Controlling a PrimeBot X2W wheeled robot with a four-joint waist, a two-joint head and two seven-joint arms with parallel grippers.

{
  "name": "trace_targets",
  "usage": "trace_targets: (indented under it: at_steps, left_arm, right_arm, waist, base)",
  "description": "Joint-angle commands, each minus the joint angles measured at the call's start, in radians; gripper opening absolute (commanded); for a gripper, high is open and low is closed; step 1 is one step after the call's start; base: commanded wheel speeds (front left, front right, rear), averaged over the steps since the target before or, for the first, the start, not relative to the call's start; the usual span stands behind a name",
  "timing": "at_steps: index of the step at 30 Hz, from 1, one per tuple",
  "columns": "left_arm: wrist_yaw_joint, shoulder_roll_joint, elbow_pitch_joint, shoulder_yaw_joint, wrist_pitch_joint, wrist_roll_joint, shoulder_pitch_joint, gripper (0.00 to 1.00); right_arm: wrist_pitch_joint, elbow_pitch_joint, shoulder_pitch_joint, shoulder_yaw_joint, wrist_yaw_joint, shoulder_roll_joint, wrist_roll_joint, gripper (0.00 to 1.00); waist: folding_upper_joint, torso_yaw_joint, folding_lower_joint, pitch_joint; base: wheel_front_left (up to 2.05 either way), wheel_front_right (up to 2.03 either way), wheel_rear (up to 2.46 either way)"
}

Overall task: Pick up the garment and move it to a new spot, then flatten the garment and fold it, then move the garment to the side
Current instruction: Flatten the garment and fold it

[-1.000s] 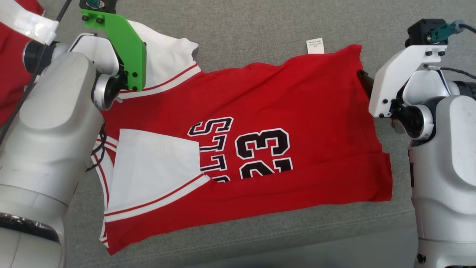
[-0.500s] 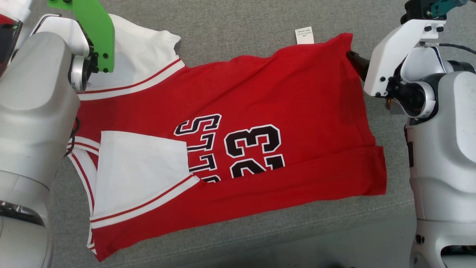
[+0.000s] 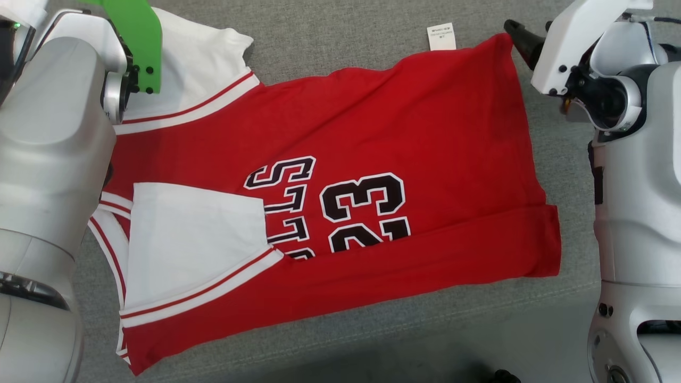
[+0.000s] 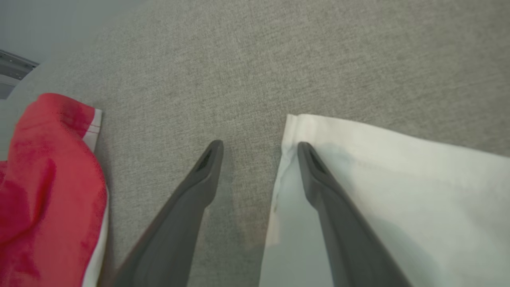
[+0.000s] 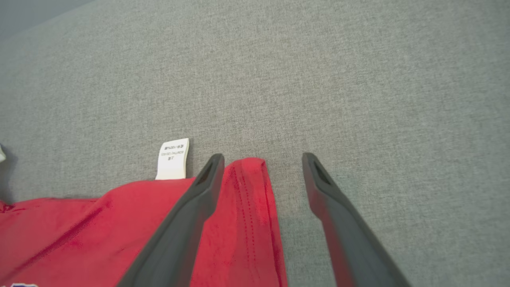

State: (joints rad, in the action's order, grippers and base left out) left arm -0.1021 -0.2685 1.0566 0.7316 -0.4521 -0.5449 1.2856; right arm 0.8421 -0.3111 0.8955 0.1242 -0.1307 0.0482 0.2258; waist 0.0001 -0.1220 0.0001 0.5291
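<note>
A grey fabric surface [image 3: 346, 32] carries a red-and-white jersey [image 3: 425, 133], with one long side and its sleeve folded in over the front.

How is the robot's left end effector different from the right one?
The left end effector straddles the edge of a white sleeve; the right end effector straddles a red hem corner. The left end effector has a green mount; the right end effector has a white mount. Both are open, holding nothing, with dark fingers over the grey surface.
</note>
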Motion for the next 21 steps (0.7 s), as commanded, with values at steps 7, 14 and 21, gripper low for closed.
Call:
trace_targets:
  at_steps: [7,14,21]
  left_arm:
    - [0.042,0.037,0.053,0.002,-0.011,-0.028,0.015,0.77]
    - [0.073,0.046,0.082,0.006,-0.004,-0.043,0.011,0.54]
    - [0.08,0.044,0.113,0.012,0.002,-0.048,0.02,0.48]
  right_arm:
    - [-0.036,-0.066,0.044,0.014,0.0,0.004,-0.015,1.0]
    - [0.006,-0.13,0.05,0.007,0.0,0.004,-0.019,1.0]
    - [0.02,-0.192,0.087,0.001,0.0,0.004,-0.026,1.0]
  waist:
    - [-0.0001,0.021,-0.0001,0.006]
    - [-0.0001,0.015,-0.0001,-0.016]
    - [-0.0001,0.004,-0.0001,-0.008]
  base:
    - [0.0,0.0,0.0]
    - [0.0,0.0,0.0]
    - [0.0,0.0,0.0]
